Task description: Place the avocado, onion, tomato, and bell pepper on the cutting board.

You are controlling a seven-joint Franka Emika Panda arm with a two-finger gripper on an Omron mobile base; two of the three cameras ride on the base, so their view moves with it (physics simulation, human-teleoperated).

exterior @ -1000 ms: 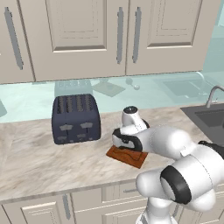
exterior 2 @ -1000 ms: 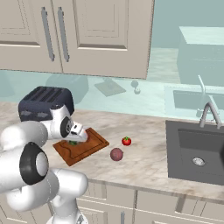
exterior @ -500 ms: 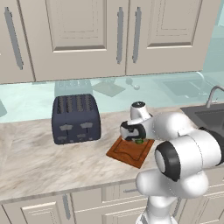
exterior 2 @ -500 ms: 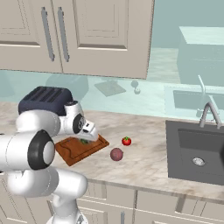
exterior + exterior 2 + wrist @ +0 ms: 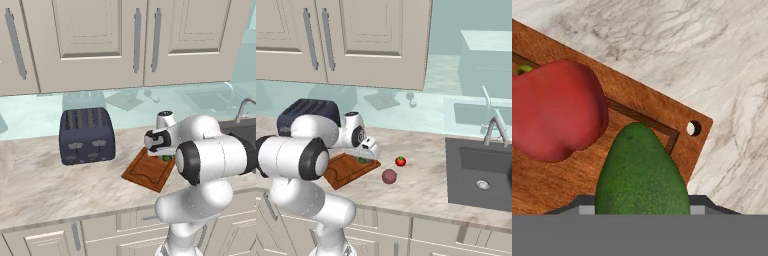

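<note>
Between the fingers [image 5: 642, 212]: avocado [image 5: 641, 172]

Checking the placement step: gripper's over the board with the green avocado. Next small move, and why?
Probably lower a little and open. In the hand view the dark-green oval avocado sits between the fingers of the gripper, over the reddish-brown wooden cutting board beside the lumpy red bell pepper. The mauve onion and glossy red tomato wait on the counter.

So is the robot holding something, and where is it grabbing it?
Yes, the avocado. The tool is shut on its wide lower end, just above the cutting board, beside the bell pepper.
</note>
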